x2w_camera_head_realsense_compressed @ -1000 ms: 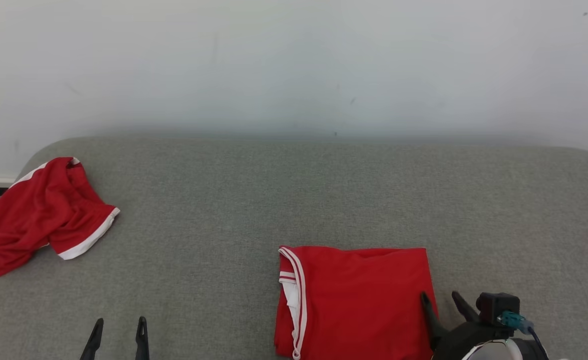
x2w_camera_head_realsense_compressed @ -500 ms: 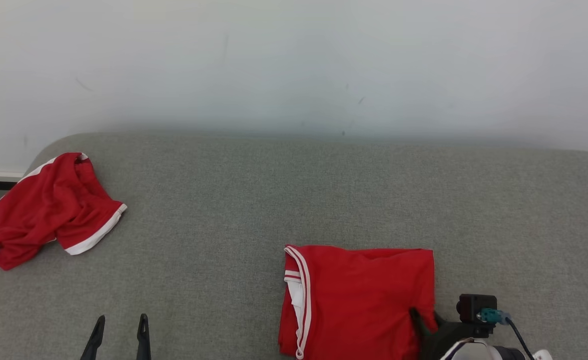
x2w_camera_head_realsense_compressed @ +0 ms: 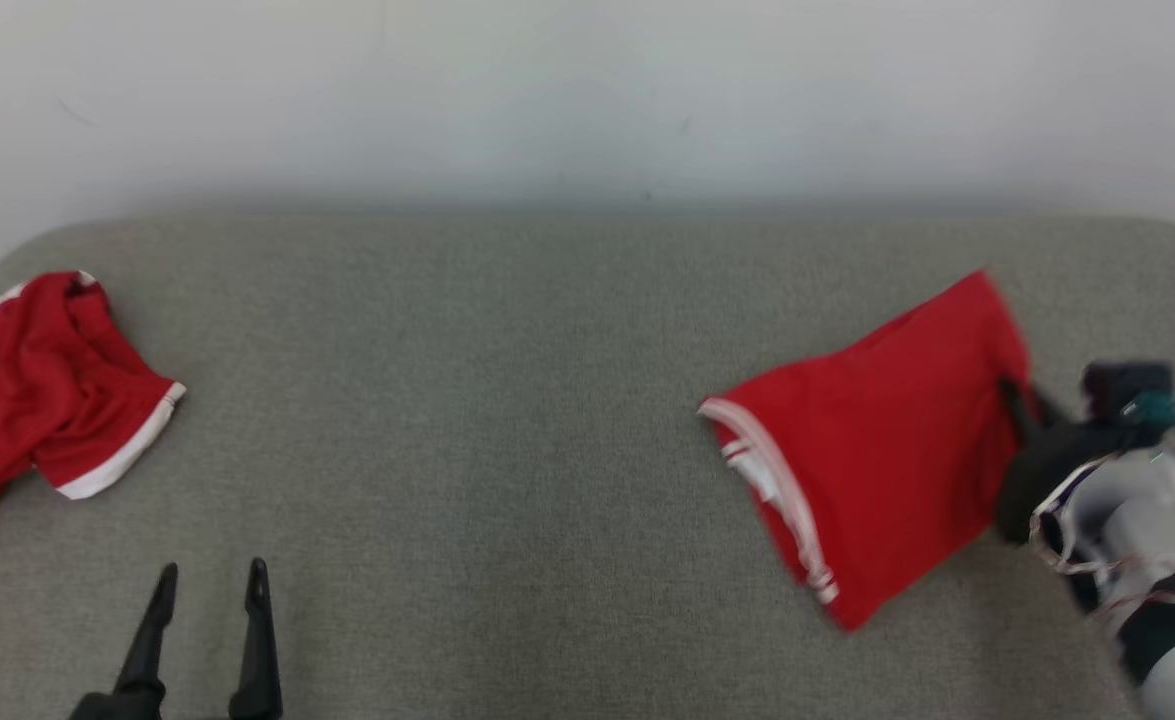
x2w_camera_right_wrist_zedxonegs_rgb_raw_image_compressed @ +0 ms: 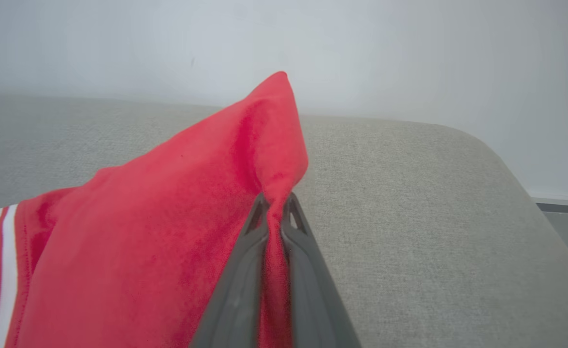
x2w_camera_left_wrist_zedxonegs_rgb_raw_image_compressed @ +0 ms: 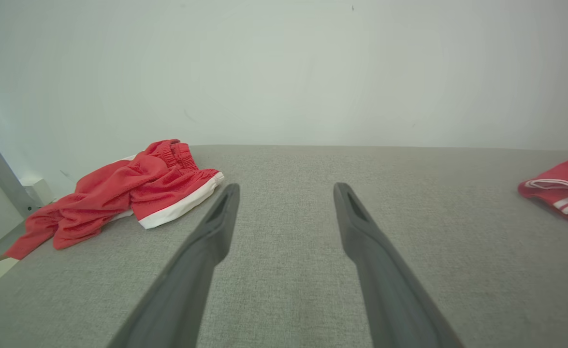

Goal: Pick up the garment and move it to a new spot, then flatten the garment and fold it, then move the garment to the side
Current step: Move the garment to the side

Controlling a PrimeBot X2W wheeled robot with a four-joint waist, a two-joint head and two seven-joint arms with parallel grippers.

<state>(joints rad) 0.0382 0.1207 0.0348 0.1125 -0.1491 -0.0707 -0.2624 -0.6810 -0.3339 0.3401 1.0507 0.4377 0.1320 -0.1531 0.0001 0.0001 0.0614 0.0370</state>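
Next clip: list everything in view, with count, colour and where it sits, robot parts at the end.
folded garment: one, red with white stripes along one edge, right of centre, one corner raised
crumpled garment: one, red with white trim, far left
padded surface: one, grey, beneath both garments
wall: one, white, behind the padded surface
left hand: one, dark fingers, open and holding nothing, near left
right hand: one, dark fingers, shut on the folded garment's right edge
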